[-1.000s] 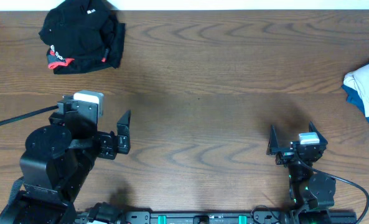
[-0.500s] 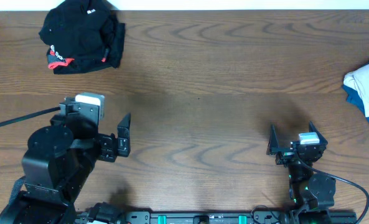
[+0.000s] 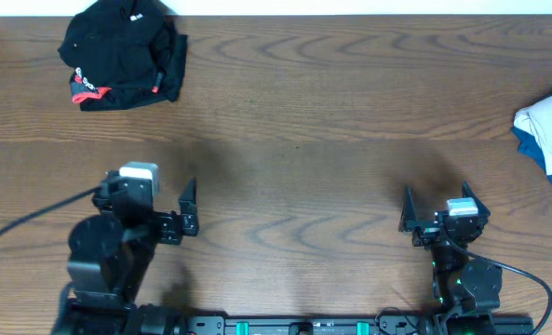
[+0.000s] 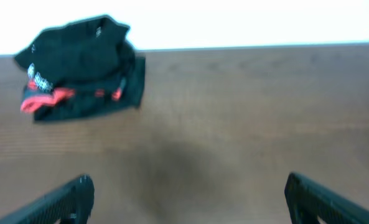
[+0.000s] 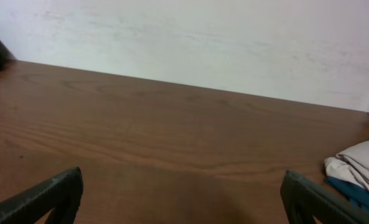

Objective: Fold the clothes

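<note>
view: right wrist | right end effector (image 5: 183, 194): two dark fingers low in the corners, wide apart | worktop (image 5: 172, 137): brown wood | far right: white and blue cloth (image 5: 357, 169) lying on it | behind: white wall (image 5: 190, 43)

Soft, even light with faint shadows; left wrist view blurry, others sharp.

The brown table (image 3: 303, 112) is holding the black clothes (image 3: 122, 51) (bunched up, red trim) at its far left, and a white and blue cloth (image 3: 549, 128) is lying at its right edge.
</note>
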`<action>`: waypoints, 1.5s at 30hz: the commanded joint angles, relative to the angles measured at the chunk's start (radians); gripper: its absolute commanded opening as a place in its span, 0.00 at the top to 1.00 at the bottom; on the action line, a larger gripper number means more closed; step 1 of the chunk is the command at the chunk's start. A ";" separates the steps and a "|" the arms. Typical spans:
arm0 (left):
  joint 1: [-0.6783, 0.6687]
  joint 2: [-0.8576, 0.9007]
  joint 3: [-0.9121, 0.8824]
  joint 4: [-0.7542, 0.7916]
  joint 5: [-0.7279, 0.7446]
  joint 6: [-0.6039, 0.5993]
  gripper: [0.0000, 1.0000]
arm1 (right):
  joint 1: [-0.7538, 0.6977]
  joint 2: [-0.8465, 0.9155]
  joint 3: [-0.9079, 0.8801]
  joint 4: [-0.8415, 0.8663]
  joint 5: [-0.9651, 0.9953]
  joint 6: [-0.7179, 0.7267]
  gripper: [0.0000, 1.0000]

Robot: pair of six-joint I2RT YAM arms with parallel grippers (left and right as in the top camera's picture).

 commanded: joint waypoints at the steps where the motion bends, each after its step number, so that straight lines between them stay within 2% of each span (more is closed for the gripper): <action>1: 0.005 -0.073 -0.119 0.121 0.017 -0.012 0.02 | 0.002 -0.006 -0.002 -0.004 0.010 -0.013 0.01; 7: 0.014 -0.177 -0.328 0.404 0.013 0.011 0.02 | 0.002 -0.006 -0.002 -0.003 0.010 -0.013 0.01; 16: 0.037 -0.253 -0.517 0.607 0.013 0.012 0.02 | 0.002 -0.006 -0.002 -0.003 0.010 -0.013 0.01; 21: 0.042 -0.321 -0.579 0.653 0.013 0.069 0.02 | 0.002 -0.006 -0.002 -0.004 0.010 -0.013 0.01; 28: 0.077 -0.428 -0.650 0.712 0.014 0.071 0.02 | 0.002 -0.006 -0.002 -0.004 0.010 -0.013 0.01; 45: 0.098 -0.479 -0.667 0.733 -0.013 0.079 0.02 | 0.002 -0.006 -0.002 -0.004 0.010 -0.013 0.01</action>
